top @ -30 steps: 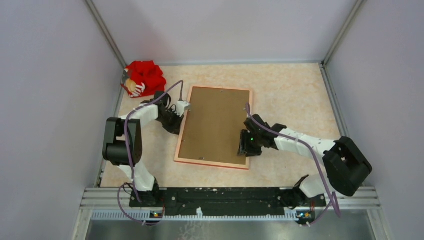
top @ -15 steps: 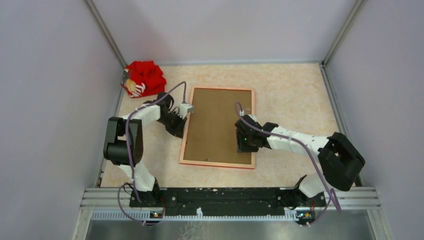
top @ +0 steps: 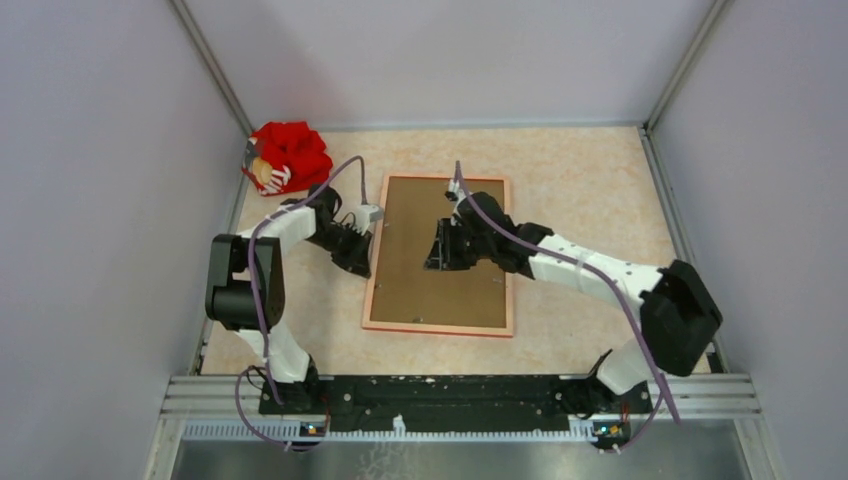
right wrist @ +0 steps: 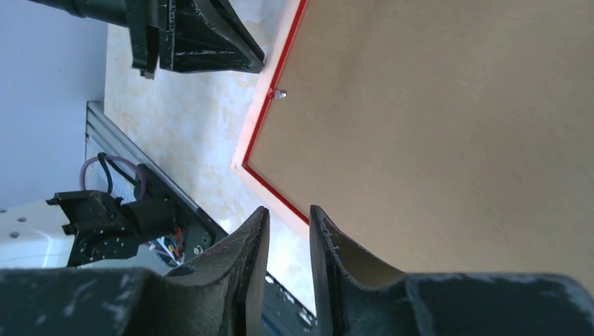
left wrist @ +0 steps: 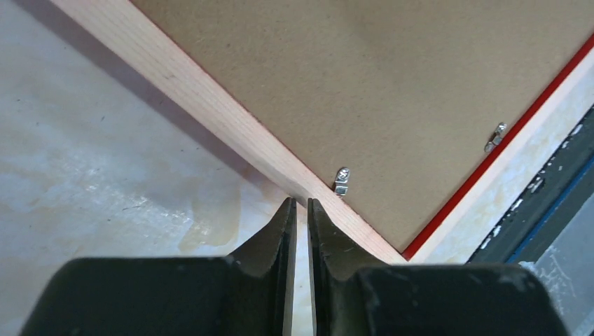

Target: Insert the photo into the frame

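Note:
The frame (top: 440, 328) lies face down mid-table, pale wood back up, a thin red edge showing. A brown backing panel (top: 420, 285) fills it. The photo is hidden. My left gripper (top: 366, 262) rests low on the table, its tips against the frame's left rail (left wrist: 210, 112). In the left wrist view the left gripper (left wrist: 298, 201) is barely open, with only table showing in the slit. My right gripper (top: 436, 250) hovers over the panel's upper middle. Seen from the right wrist, the right gripper (right wrist: 288, 210) stands narrowly open with nothing in it, above the panel (right wrist: 434, 126).
A red cloth bundle (top: 288, 157) sits in the back left corner. Small metal clips (left wrist: 342, 180) stand along the frame's inner edge. Grey walls close in three sides, and the arms' black base rail (top: 450, 395) runs along the near edge.
The right gripper has travelled from the frame's near right edge up and left across the panel, its jaws narrowing. The frame has swung straighter and shifted slightly right. The left gripper has stayed at the left rail.

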`<state>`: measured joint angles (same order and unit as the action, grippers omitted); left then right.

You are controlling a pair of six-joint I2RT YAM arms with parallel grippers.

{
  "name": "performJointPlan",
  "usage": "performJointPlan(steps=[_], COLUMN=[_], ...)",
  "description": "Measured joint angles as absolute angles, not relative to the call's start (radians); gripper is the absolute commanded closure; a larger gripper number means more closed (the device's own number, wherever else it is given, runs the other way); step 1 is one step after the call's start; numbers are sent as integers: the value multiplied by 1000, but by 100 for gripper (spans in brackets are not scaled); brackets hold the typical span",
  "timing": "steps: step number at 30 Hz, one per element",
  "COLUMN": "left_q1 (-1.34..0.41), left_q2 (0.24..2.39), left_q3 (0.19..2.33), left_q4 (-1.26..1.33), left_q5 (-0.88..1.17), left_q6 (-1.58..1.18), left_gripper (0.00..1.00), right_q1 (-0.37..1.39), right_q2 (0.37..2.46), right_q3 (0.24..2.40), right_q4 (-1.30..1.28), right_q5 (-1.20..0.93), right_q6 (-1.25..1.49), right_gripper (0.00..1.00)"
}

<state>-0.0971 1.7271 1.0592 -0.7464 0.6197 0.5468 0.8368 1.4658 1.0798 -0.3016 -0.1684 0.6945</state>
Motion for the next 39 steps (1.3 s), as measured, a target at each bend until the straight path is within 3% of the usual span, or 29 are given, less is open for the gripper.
performJointPlan(steps=[5,13,39], left_q1=[-81,-60,-58], left_q2=[1735,1767,1777], left_q3=[1073,1075,1075], left_q4=[-763,-765,-762], left_q5=[682,701,713], left_q6=[546,545,544], left_gripper=[82,82,82], right_q1=[883,1005,1025], right_q2=[1637,1845,2039], right_q3=[1079,1083,1201], right_q4=[-145,2,201], right_q5=[-208,-163,-81], right_q6=[700,699,745], right_gripper=[100,100,100])
